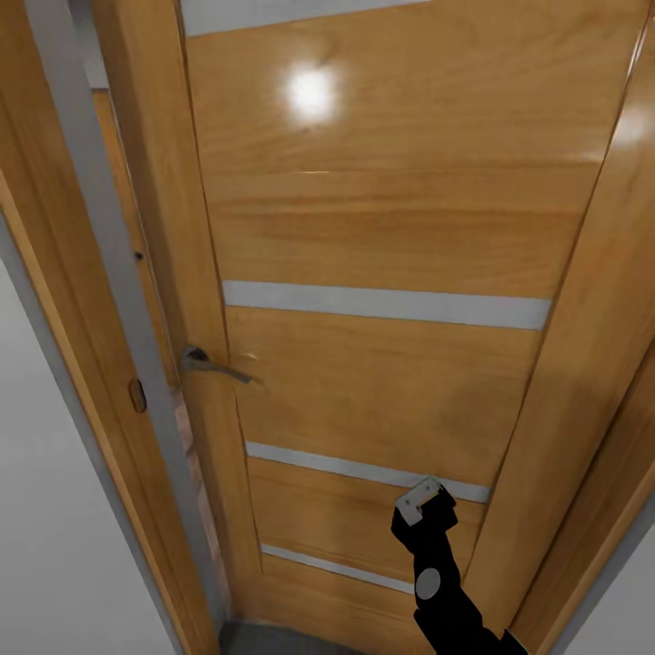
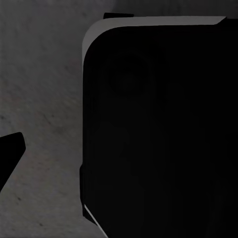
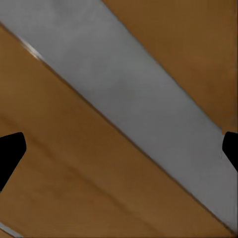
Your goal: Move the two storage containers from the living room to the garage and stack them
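Observation:
The two storage containers are out of view. A honey-wood door (image 1: 391,218) with frosted strips (image 1: 382,305) stands close in front of me. My right gripper (image 1: 420,498) is raised low against the door, next to a lower strip. In the right wrist view its fingertips (image 3: 11,151) sit wide apart and open over a frosted strip (image 3: 134,99), holding nothing. In the left wrist view one fingertip (image 2: 11,151) of my left gripper hangs over dark grey concrete floor (image 2: 39,89), beside a black part of my own body (image 2: 158,129).
A metal lever handle (image 1: 214,362) sits on the door's left side. The wood and grey door frame (image 1: 100,227) runs down the left, with a white wall (image 1: 45,509) beyond it. A sliver of dark floor (image 1: 264,637) shows under the door.

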Controlling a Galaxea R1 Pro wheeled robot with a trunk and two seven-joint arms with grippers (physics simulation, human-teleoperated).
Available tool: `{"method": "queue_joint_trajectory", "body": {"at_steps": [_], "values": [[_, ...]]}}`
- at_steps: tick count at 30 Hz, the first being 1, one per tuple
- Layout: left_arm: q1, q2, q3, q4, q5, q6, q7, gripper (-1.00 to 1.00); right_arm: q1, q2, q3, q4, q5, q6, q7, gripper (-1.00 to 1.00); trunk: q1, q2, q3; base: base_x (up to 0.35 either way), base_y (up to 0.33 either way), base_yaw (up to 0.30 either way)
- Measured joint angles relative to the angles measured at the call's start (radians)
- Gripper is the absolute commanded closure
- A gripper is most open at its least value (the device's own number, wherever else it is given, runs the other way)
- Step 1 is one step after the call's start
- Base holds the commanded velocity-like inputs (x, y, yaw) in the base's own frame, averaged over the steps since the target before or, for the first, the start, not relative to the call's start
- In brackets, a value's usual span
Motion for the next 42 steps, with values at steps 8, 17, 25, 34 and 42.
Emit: {"method": "queue_joint_trajectory", "body": {"at_steps": [8,17,25,34,42], "values": [[0.0,0.0,0.0,0.0,0.0,0.0,-0.001,-1.0,-0.037,0.059,0.006,-0.001,0.096,0.01,0.001,-1.0,0.0,0.0,0.0,0.0,0.0,0.0],[0.0,-0.001,0.0,0.0,-0.001,0.0,-0.001,-1.0,-0.097,0.153,0.009,0.017,0.139,0.038,0.0,-1.0,0.0,0.0,0.0,0.0,0.0,0.0],[0.0,-0.002,-0.001,0.0,-0.001,0.0,-0.001,-1.0,-0.173,0.208,0.007,0.142,0.14,0.04,0.005,-1.0,0.0,0.0,0.0,0.0,0.0,0.0],[0.0,-0.002,-0.001,0.0,-0.001,0.0,-0.001,-1.0,-0.297,0.211,0.002,0.315,0.129,0.023,0.004,-1.0,0.0,0.0,0.0,0.0,0.0,0.0],[0.0,-0.002,-0.001,0.0,-0.001,0.0,-0.001,-1.0,-0.329,0.211,-0.001,0.347,0.122,0.021,0.004,-1.0,0.0,0.0,0.0,0.0,0.0,0.0]]}}
